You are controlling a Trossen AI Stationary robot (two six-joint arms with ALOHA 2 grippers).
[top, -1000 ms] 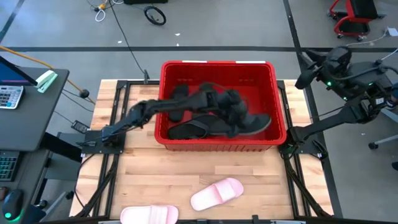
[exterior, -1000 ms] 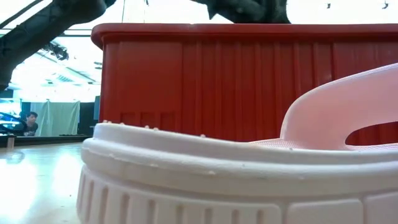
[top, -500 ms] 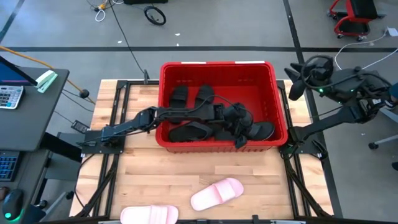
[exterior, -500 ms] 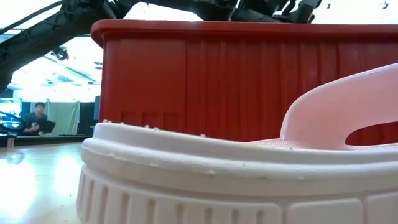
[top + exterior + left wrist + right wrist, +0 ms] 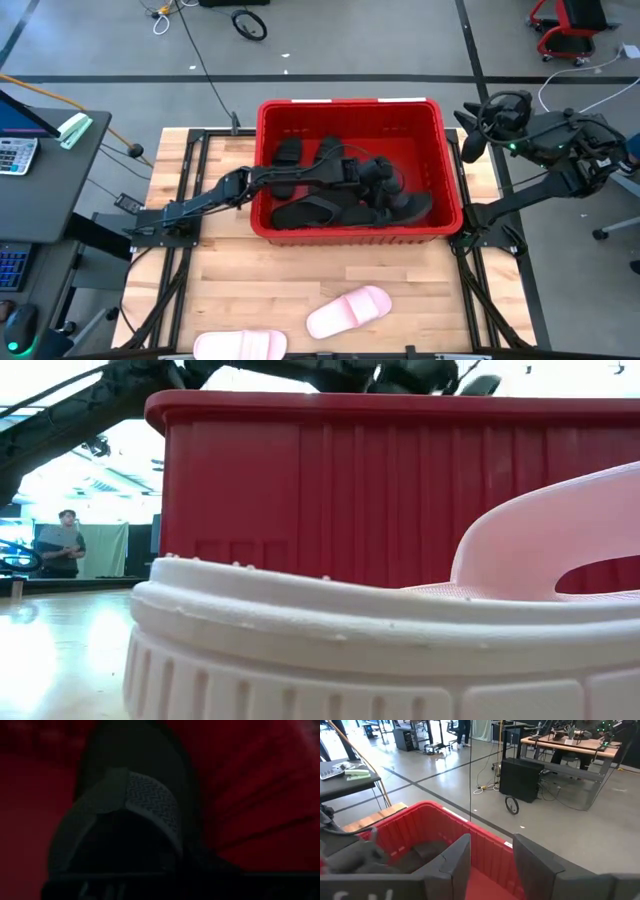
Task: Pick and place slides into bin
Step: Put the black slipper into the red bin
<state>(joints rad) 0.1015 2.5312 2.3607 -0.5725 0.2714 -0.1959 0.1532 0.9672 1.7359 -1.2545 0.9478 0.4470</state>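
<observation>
The left tool (image 5: 385, 190) is down inside the red bin (image 5: 350, 108) in the high view, among the black slides (image 5: 305, 210), and I cannot tell how far its fingers are apart or whether it holds one. The right tool (image 5: 470, 125) hangs off the desk (image 5: 300, 275), just beside the bin's right wall, with nothing in it. Two pink slides lie on the desk in front of the bin, one (image 5: 348, 310) near the middle and one (image 5: 240, 346) at the front edge. In the low view a pink slide (image 5: 380, 640) is very close to the camera and hides the lower part of the bin wall (image 5: 300, 490); a person (image 5: 62, 545) stands far behind. The left wrist view is dark and shows only a black slide (image 5: 130, 815) close up against red plastic. In the right wrist view the two fingers (image 5: 455, 855) are apart, with the bin's rim (image 5: 420, 807) below them.
</observation>
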